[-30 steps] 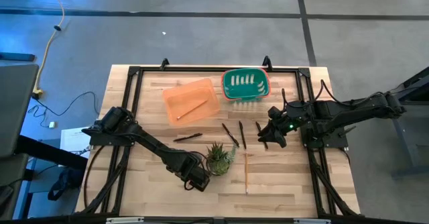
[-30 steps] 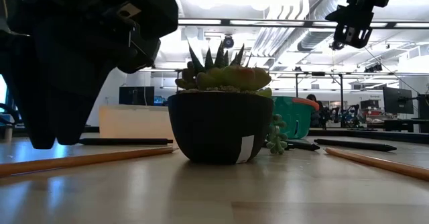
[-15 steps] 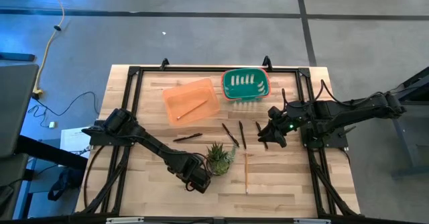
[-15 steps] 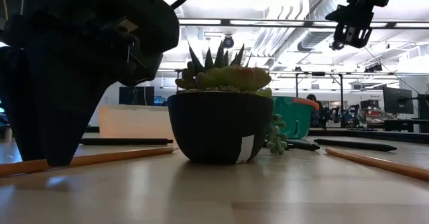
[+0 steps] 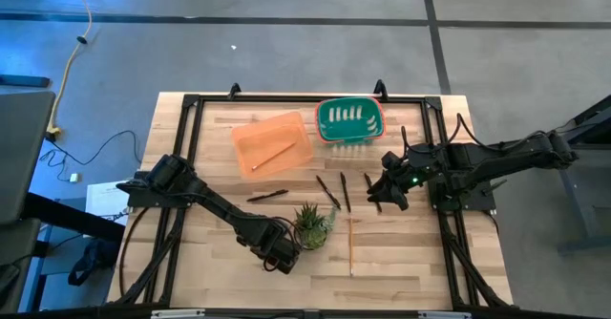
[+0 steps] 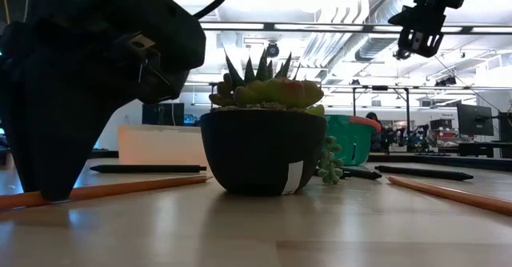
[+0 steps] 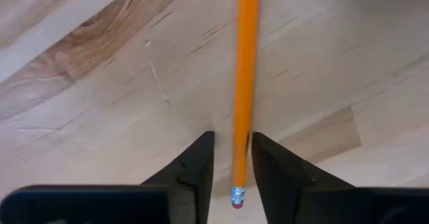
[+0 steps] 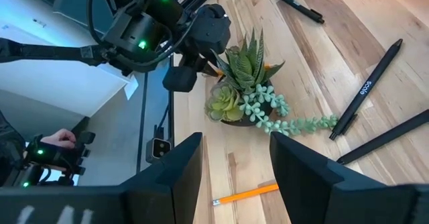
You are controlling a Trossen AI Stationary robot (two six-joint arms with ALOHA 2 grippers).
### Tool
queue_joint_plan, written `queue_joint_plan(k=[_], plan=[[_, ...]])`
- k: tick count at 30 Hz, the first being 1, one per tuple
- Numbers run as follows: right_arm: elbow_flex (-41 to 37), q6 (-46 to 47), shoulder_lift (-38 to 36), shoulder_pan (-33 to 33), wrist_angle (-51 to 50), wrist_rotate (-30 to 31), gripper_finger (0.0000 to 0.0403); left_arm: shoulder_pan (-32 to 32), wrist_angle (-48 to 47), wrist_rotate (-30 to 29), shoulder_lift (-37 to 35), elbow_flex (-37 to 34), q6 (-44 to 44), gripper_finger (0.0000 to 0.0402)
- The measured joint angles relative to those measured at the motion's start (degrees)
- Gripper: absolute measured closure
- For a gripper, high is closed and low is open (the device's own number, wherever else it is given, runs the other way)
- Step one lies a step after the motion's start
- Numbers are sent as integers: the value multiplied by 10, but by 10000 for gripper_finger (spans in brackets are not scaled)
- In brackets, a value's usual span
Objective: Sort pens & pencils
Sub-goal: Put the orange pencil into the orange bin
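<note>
My left gripper [image 7: 231, 143] [image 5: 280, 255] [image 6: 48, 197] is open and low at the table, left of the potted plant. Its fingers straddle an orange pencil [image 7: 242, 83] near the eraser end [image 7: 236, 197]. That pencil lies flat on the wood [image 6: 128, 188]. A second pencil [image 5: 350, 247] lies near the table's middle, and a third [image 5: 272, 155] lies in the orange tray. Several dark pens [image 5: 327, 191] [image 5: 267, 196] lie flat on the table. My right gripper [image 5: 387, 193] [image 8: 234, 157] hovers open above the right-hand pens. My left gripper comes from above, pointing down, with one finger on each side of the pencil near its eraser end [image 7: 236, 184], fingers across it. One finger [image 7: 265, 157] stands right against the pencil; I cannot tell whether it touches. The pencil lies flat on the table.
A potted succulent [image 5: 310, 225] [image 6: 264, 139] stands just right of my left gripper. An orange tray [image 5: 250, 139] and a green basket [image 5: 349, 120] sit toward the far edge. Black frame rails [image 5: 191, 118] run along the table's sides.
My left gripper has come down to the table over the pencil; in the low view its tip now meets the wood beside the pencil. The pencil has stayed where it was.
</note>
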Motion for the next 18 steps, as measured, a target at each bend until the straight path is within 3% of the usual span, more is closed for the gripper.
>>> queue_joint_plan(k=[7, 18], plan=[[0, 0, 0, 0, 0, 0, 238, 0, 0, 0, 0, 0, 4, 338], [0, 2, 0, 0, 0, 0, 238, 0, -26, -5, 1, 0, 2, 324]])
